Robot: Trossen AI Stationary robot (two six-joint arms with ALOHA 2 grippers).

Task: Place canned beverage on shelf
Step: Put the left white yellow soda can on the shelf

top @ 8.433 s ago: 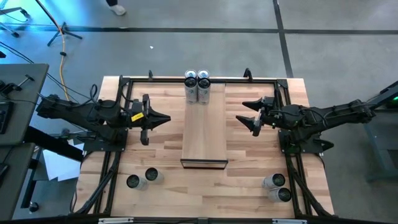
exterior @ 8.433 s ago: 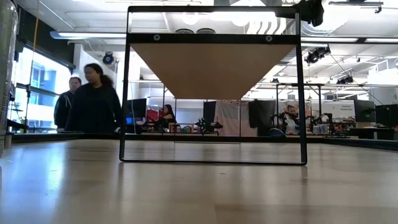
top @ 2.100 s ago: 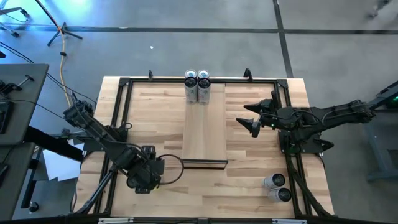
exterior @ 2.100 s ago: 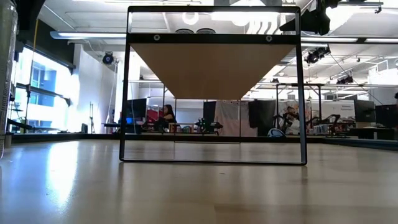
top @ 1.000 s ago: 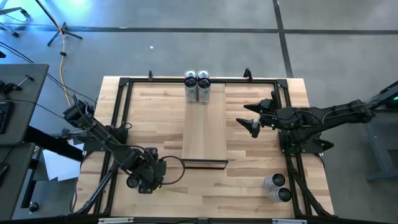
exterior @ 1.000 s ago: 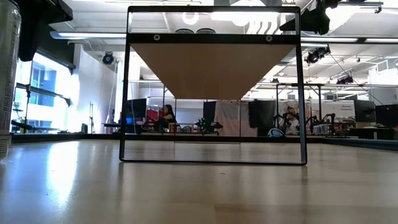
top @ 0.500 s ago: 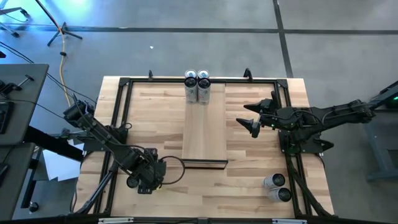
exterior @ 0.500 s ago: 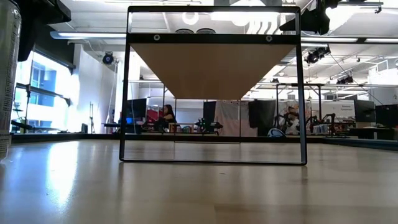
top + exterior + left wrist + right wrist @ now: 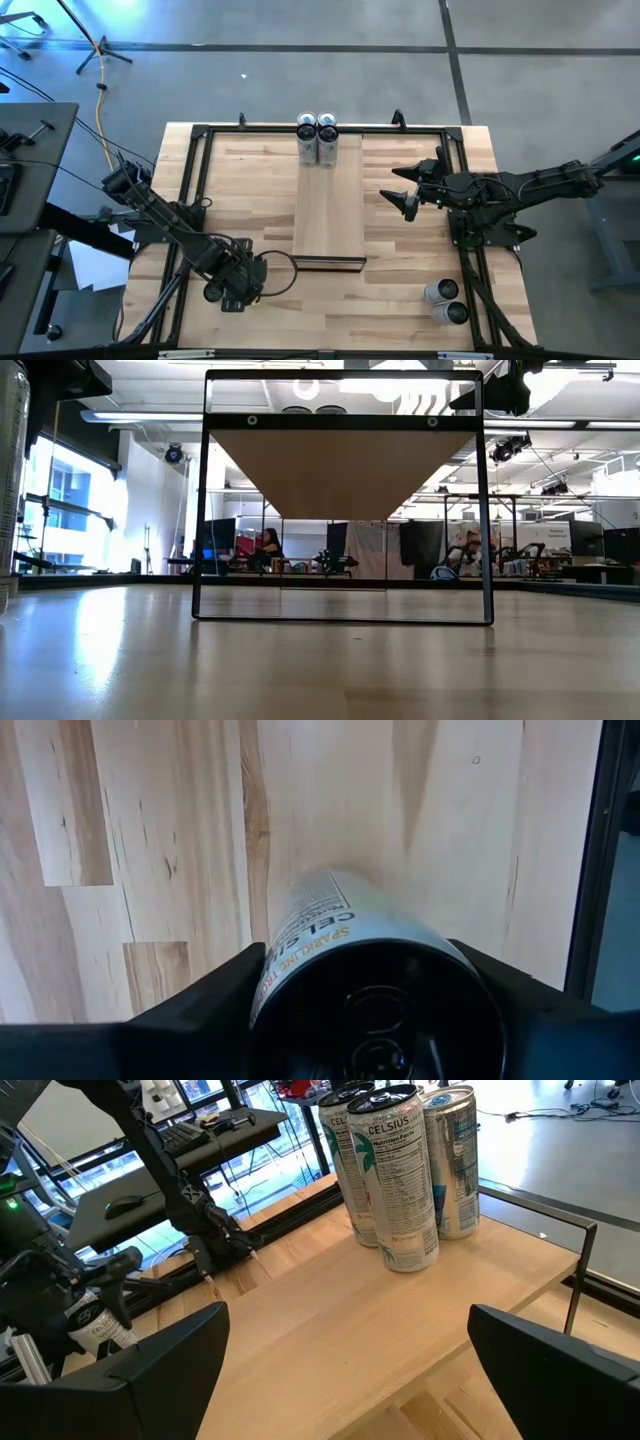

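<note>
A white canned beverage (image 9: 330, 920) stands upright on the table's near left part, and it also shows at the low view's left edge (image 9: 12, 480). My left gripper (image 9: 240, 283) is over it and shut on it. The shelf (image 9: 328, 210) is a long light wood board on a black frame, seen from below in the low view (image 9: 340, 460). A cluster of cans (image 9: 317, 138) stands on its far end. My right gripper (image 9: 405, 195) hangs open to the right of the shelf, and its wrist view faces those cans (image 9: 400, 1175). My left gripper has the can's upper part between its two fingers (image 9: 200, 1005), one on each of two opposite sides of the wall (image 9: 275, 970) just below the rim. The fingers come from above, pointing down. The can stands upright with its base on the table.
Another can (image 9: 213, 292) stands just left of my left gripper. Two more cans (image 9: 445, 300) stand at the near right. The shelf's black frame (image 9: 200, 500) rises in the middle of the table. Black rails (image 9: 190, 200) run along the table's sides.
In the low view the can in my left gripper has shifted a little sideways on the table. The gripper's dark finger beside the can has drawn in against it. The can stays upright on its base.
</note>
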